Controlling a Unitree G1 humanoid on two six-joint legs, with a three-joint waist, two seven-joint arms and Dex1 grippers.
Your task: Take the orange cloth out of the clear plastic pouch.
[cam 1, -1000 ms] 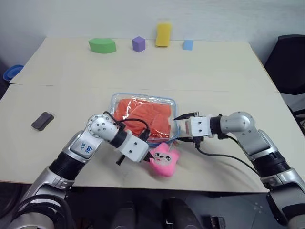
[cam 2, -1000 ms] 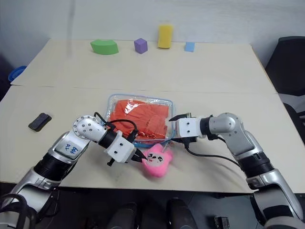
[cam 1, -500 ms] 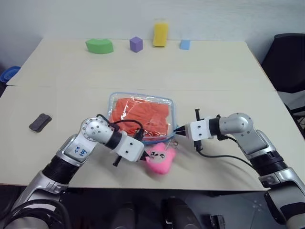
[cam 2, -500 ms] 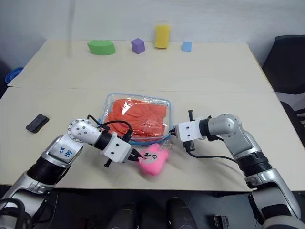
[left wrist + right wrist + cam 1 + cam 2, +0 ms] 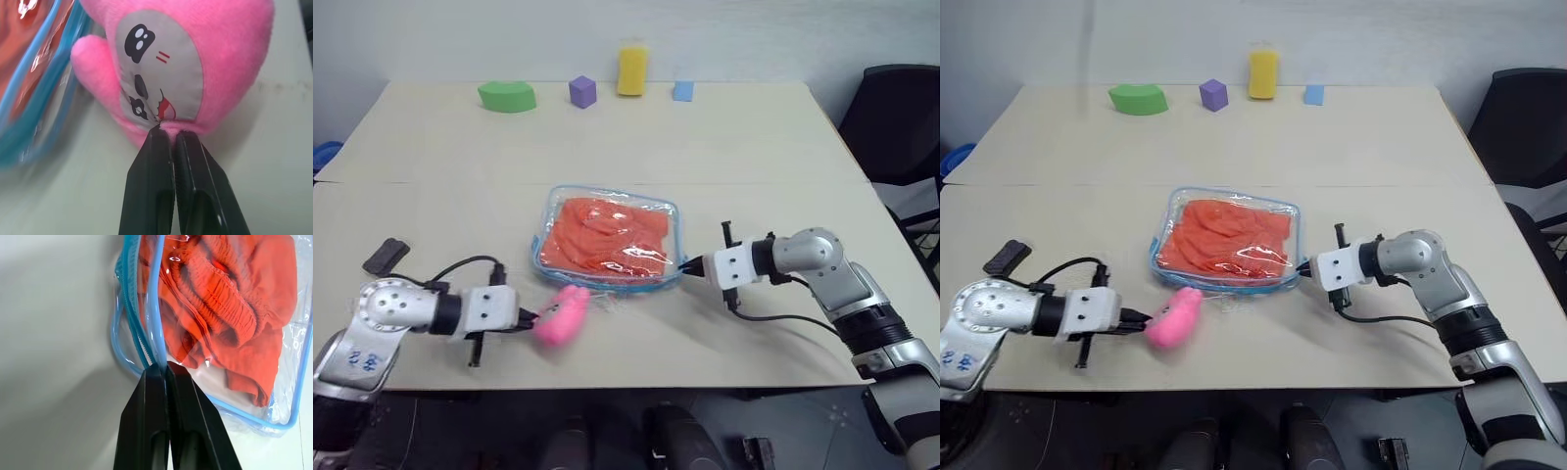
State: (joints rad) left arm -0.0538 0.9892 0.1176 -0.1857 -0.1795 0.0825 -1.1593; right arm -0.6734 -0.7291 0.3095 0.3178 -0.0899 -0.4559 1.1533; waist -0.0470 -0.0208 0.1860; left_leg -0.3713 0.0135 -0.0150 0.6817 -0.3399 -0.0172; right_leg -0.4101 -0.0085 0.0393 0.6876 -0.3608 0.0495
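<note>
So, your left hand [image 5: 165, 133] is clenched on the bottom edge of the pink plush charm [image 5: 559, 316], out near the pouch's front left corner. Your right hand [image 5: 164, 366] is pinched tight on the light blue zipper edging [image 5: 155, 298] at the right front corner of the clear plastic pouch [image 5: 610, 238]. The pouch lies flat on the counter [image 5: 724, 147], and the orange cloth [image 5: 607, 231] sits fully inside it, bunched, gathered seam showing through the plastic. Nothing is out yet.

Risks from here:
- Charm is soft and you hold only its lower edge. Pull hard and the plush can slip free, or the link to the zipper can snap taut and jerk.
- Right pinch sits on a thin strip of edging. If it slides off, the pouch drags along with the charm instead of the zipper opening.
- Pulling the two hands apart too fast could lift or skid the whole pouch across the counter.
- Can't tell how far the zipper is open, so don't assume the cloth will come free.
- Foam blocks [image 5: 580, 91] at the far edge are well apart, no trouble.
</note>
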